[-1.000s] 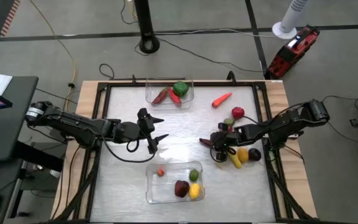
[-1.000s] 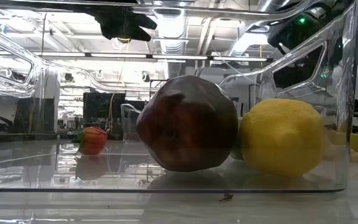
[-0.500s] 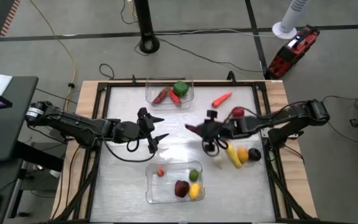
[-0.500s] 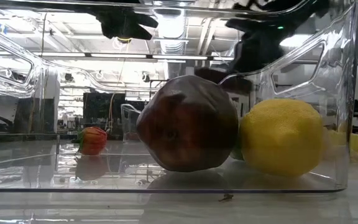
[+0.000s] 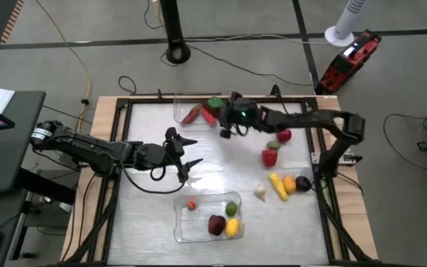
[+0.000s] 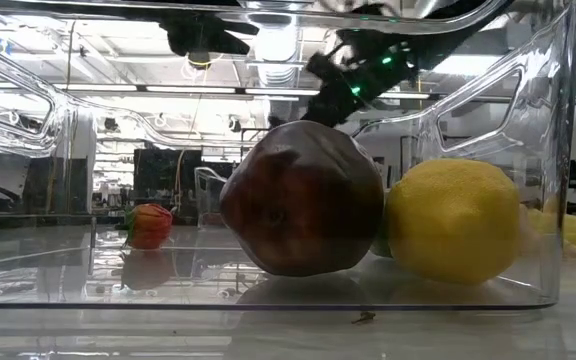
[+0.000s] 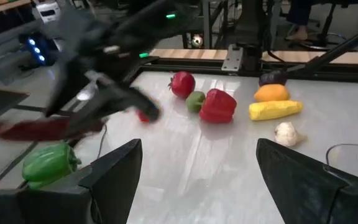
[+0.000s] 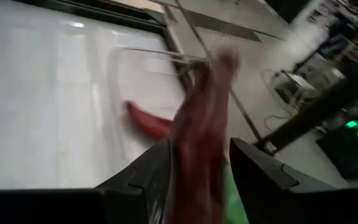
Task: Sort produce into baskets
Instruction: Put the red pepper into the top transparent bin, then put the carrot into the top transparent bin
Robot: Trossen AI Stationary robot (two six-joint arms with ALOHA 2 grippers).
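Note:
My right gripper (image 5: 224, 116) is shut on a dark red long produce piece (image 8: 199, 118) over the right end of the far clear bin (image 5: 184, 100). That bin holds a green pepper (image 5: 215, 104), a red chili (image 5: 207, 116) and another dark red piece (image 5: 191, 113). The near bin (image 5: 178, 222) holds a dark red fruit (image 5: 216, 224), a lemon (image 5: 232, 228), a green fruit (image 5: 231, 208) and a small red one (image 5: 192, 205). My left gripper (image 5: 188, 153) is open and empty over the table's middle left. My right gripper pinches the dark red long piece (image 8: 194, 146) between its two fingers (image 8: 143, 180). The piece lies along the fingers and sticks out past their tips. It is lifted clear, above the far bin's right end. It is blurred in the wrist views.
Loose produce lies at the table's right: a red apple (image 5: 283, 136), a small green fruit (image 5: 273, 145), a red pepper (image 5: 270, 156), a yellow piece (image 5: 278, 185), an orange (image 5: 290, 184), a dark purple piece (image 5: 303, 182) and a whitish garlic (image 5: 260, 193).
My right gripper has risen from the produce heap at the table's right with the dark red piece. It has swung toward the table's left and far edge, ending over the far bin. The red pepper it had covered shows now.

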